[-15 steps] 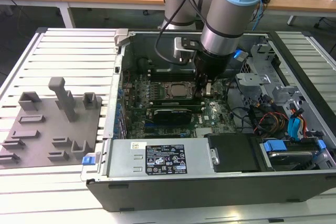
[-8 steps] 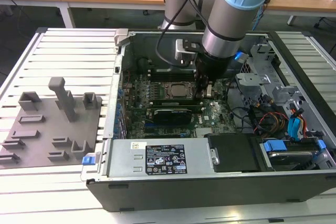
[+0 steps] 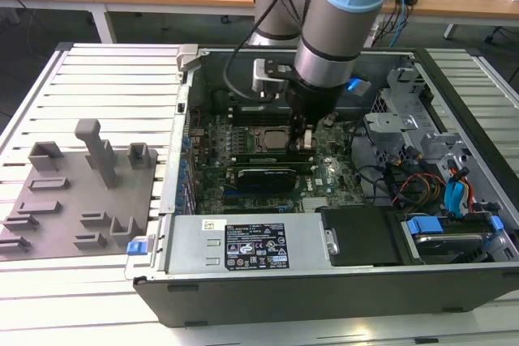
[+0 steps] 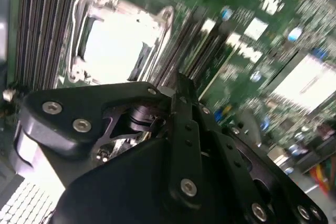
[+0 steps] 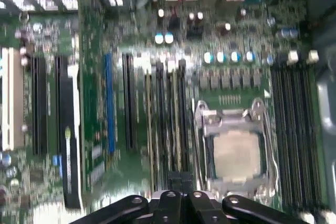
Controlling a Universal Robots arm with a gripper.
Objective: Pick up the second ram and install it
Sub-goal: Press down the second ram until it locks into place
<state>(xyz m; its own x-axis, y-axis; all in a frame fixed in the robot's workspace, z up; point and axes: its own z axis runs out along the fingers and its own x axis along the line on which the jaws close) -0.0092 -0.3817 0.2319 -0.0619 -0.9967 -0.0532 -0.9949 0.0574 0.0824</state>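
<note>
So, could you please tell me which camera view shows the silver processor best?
The first wrist view: the silver processor faces the camera unobstructed inside its metal socket frame. The second wrist view shows it glared and slanted. In the exterior view it sits small beside the arm.

gripper (image 3: 302, 142) fingertips hidden behind arm | motherboard (image 5: 105, 145) smeared by blur

Open computer case (image 3: 324, 241) sits on the slatted table (image 3: 97, 79), fixture (image 3: 77, 192) beside it on the exterior view's left. Motherboard (image 3: 324, 180) lies inside the case. Gripper (image 3: 302, 145) is over the slots just beside the processor (image 3: 268, 139).
</note>
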